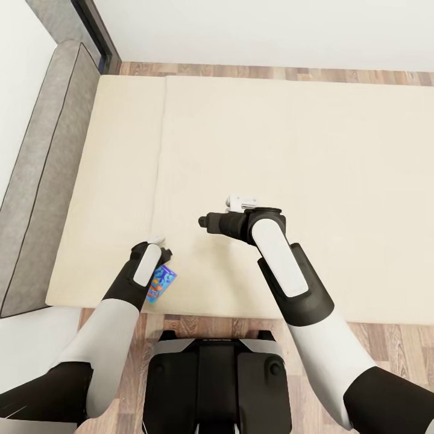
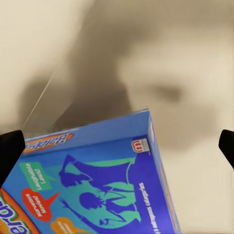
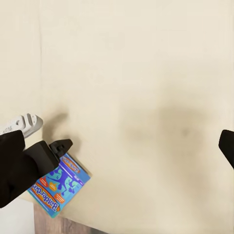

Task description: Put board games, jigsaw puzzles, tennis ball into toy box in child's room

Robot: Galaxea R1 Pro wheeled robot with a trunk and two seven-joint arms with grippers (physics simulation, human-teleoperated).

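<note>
Blue, cartoon-printed small flat card game box [image 1: 161, 284] lies near the front edge of the wide cream-beige bed [image 1: 337, 181], beside its crosswise seam, with the left gripper [image 1: 163, 253] poised directly over it; the left wrist view shows the box [image 2: 97, 180] between two dark fingers [image 2: 9, 151] spread wide on either side, clasping nothing. The right gripper [image 1: 205, 221] hangs above bare mattress toward the bed's middle, its fingers [image 3: 227, 146] likewise parted and empty, well apart from the box [image 3: 59, 185]. Wood-plank floor [image 1: 374, 331] borders the bed.
</note>
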